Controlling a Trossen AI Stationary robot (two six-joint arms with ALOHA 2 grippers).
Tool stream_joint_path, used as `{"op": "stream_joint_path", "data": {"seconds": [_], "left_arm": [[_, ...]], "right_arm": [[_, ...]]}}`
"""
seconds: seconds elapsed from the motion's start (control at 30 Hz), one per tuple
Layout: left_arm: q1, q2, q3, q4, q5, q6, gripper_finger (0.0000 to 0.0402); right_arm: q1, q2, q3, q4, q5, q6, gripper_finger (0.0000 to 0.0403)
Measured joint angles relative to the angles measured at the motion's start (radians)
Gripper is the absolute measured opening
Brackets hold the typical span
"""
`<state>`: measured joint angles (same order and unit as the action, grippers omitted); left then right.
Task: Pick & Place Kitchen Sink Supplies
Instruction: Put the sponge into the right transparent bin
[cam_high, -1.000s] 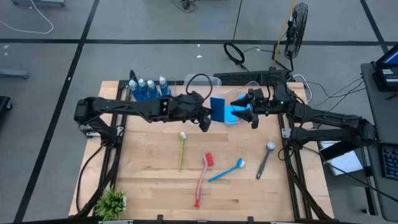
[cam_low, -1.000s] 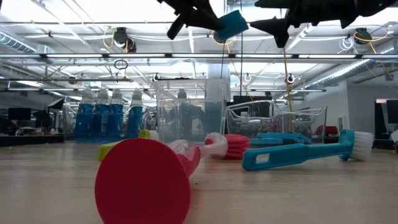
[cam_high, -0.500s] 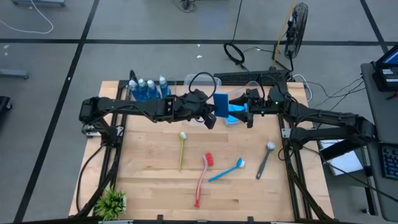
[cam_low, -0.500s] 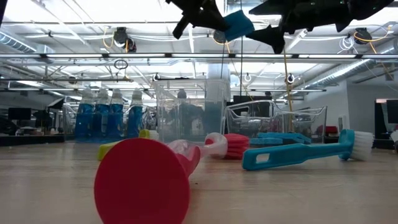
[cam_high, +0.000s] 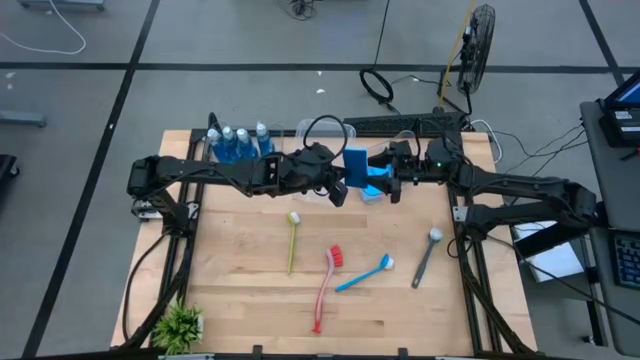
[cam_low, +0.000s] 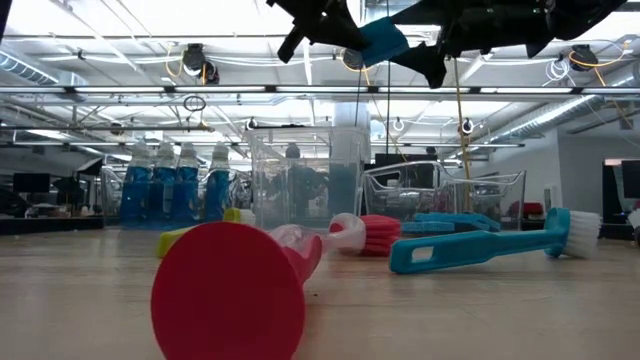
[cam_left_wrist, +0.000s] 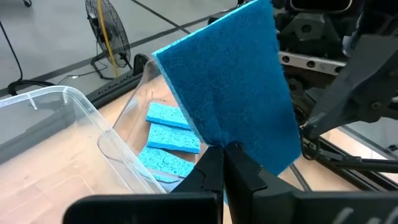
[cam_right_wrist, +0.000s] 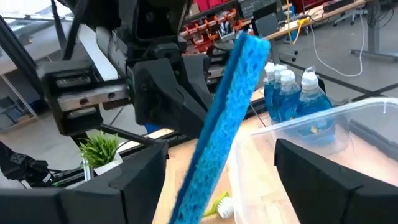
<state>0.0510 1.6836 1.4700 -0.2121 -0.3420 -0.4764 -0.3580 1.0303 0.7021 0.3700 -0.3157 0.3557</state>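
While the left gripper (cam_high: 341, 187) is holding a blue sponge (cam_high: 355, 168) upright above the table's far edge, jaws clamped on its lower edge, the right gripper (cam_high: 388, 181) is straddling it with jaws apart. If the left jaws release before the right jaws clamp, the sponge is likely to fall beside the clear tub (cam_left_wrist: 134, 158).

A pale wooden table (cam_high: 250, 300) stands on grey concrete floor (cam_high: 90, 100) crossed by dark lines; a black pedestal fan (cam_high: 478, 40) and loose cables (cam_high: 378, 85) lie behind.
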Motion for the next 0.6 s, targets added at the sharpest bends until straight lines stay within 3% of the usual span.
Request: {"op": "stream_joint_path", "data": {"seconds": [0.23,0.6], "left_arm": [[0.000,0.000,0.000,-0.003,0.025,-0.003,0.0000],[0.001,0.000,0.000,-0.015,0.024,-0.015,0.0000]], "right_arm": [[0.000,0.005,0.000,0.000,0.014,0.000,0.0210],[0.000,0.004,0.000,-0.002,0.024,0.000,0.0035]]}}
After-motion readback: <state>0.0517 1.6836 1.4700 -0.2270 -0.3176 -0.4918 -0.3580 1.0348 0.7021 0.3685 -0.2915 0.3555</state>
